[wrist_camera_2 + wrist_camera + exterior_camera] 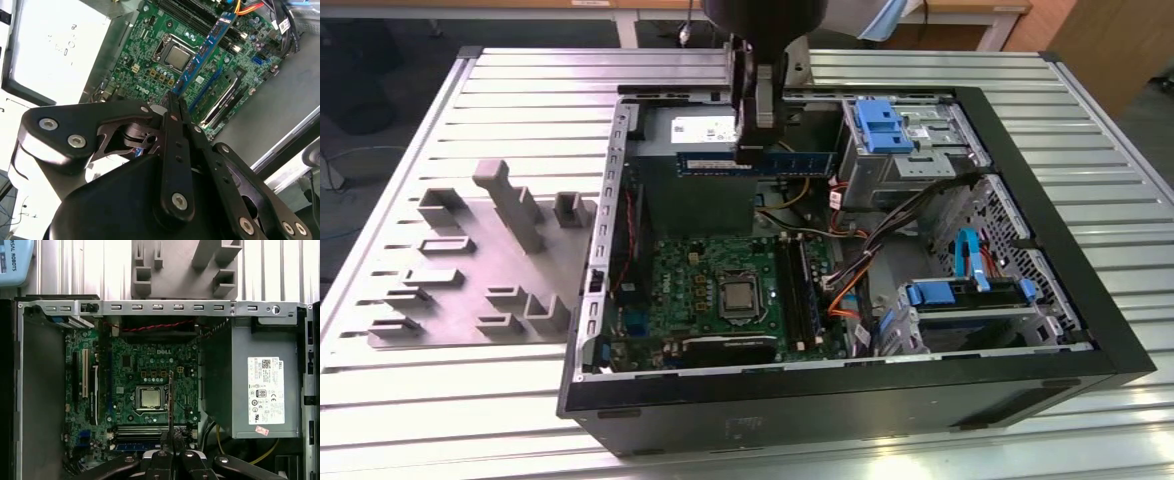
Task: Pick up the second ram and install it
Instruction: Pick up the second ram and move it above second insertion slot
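- Exterior view: I see the fingers (pixel 750 150) hanging from above over the open computer case (pixel 1067 330), which lies on the slatted metal worktop (pixel 427 400).
- They are pressed together on the second ram (pixel 798 162). The blue stick juts out level toward the exterior view's left and right, up in the air and not in any slot.
- In the second wrist view the pinch is plain: the fingers (pixel 173 102) clamp the second ram (pixel 205 47) near its middle, and one half of it reaches out over the green motherboard (pixel 150 55).
- In the first wrist view the stick (pixel 171 400) shows edge-on as a thin line running just beside the processor (pixel 150 397) (how high it sits above the board I cannot tell).
- Another stick sits seated in the black memory slots (pixel 220 95).
- The grey moulded tray (pixel 467 270) rests on the worktop beside the case, on the exterior view's left, well apart from the fingers.
- The grey power supply (pixel 260 385) fills one end of the case.
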Robot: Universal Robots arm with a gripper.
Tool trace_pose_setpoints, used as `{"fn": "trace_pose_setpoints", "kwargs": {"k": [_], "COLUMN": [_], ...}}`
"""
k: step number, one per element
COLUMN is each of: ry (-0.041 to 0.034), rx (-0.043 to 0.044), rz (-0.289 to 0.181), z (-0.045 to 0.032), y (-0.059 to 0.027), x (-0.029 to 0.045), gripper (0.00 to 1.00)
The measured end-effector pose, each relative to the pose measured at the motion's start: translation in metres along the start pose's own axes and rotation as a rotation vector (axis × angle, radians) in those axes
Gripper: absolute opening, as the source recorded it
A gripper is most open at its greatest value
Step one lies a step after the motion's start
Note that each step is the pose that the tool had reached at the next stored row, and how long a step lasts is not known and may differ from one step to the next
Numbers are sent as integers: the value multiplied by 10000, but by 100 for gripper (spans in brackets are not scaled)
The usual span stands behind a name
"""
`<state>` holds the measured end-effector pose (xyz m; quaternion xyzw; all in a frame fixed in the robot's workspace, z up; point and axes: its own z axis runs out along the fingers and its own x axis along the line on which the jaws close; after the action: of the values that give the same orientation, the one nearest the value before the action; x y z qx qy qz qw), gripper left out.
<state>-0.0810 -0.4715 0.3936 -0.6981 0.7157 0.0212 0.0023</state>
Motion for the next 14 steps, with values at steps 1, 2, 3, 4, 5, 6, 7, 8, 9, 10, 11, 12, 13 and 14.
{"fn": "trace_pose_setpoints", "kwargs": {"k": [1, 2, 3, 4, 5, 6, 7, 8, 9, 10, 11, 12, 13, 14], "ry": [1, 0, 0, 1, 0, 0, 1, 0, 0, 0, 0, 0, 0, 1], "rx": [-1, -2, -2, -3, -3, -3, -5, -7, -10, -14, -17, -19, -21, -23], "rz": [0, 0, 1, 2, 1, 0, 0, 1, 1, 1, 1, 1, 2, 2], "z": [10, 23, 36, 51, 67, 85, 100, 116, 133, 148, 162, 176, 192, 206], "y": [-4, -6, -7, -7, -8, -9, -10, -11, -11, -12, -12, -12, -13, -13], "x": [1, 4, 6, 10, 14, 18, 22, 26, 29, 33, 38, 41, 43, 44], "gripper": [13, 13, 13, 13, 13, 13, 13, 13, 13, 13, 13, 13, 13, 13]}}
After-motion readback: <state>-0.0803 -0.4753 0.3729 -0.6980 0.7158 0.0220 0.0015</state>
